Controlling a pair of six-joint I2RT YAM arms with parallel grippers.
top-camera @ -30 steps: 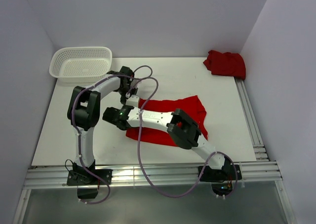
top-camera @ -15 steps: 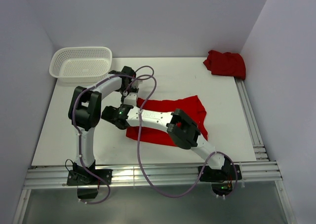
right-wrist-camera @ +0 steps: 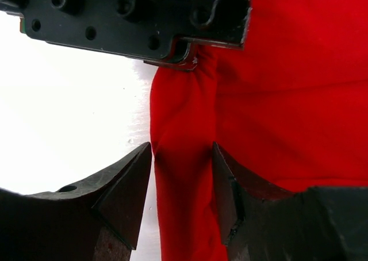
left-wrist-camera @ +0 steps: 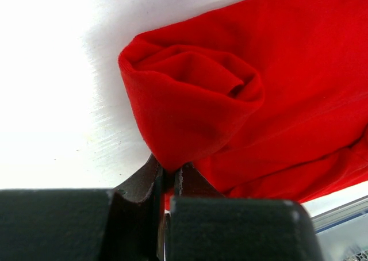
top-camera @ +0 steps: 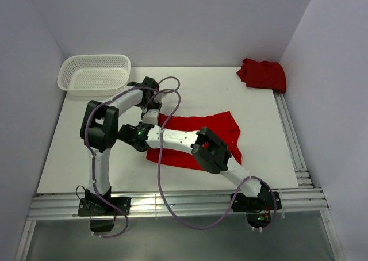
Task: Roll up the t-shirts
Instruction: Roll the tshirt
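- Pale lilac walls (top-camera: 172,19) close in a white bench (top-camera: 75,157), with both arms bolted at its near edge and reaching to the middle.
- One red shirt (top-camera: 221,126) lies spread near the middle of the bench, partly hidden under the right arm in the top view.
- Its left side is wound into a rolled edge (left-wrist-camera: 190,94), and the spiral of fabric faces the left wrist camera.
- At the bottom of that spiral, the left pincer (left-wrist-camera: 169,177) is closed tight on a fold, its two fingers pressed together with red cloth caught between them.
- From the near side, the right pincer (right-wrist-camera: 182,157) straddles the same rolled edge, one finger on each side, not yet gripping it.
- Seen from the right wrist, the roll runs straight from those fingers to the dark body of the left pincer, which sits at the far end of it.
- To the left of the roll there is bare white bench; to its right, the flat body of the shirt.
- Crumpled in a heap, a second shirt (top-camera: 263,74), also red, sits in the far right corner, well apart from both arms.
- At the far left corner stands a white mesh basket (top-camera: 92,89), near the left arm's wrist.
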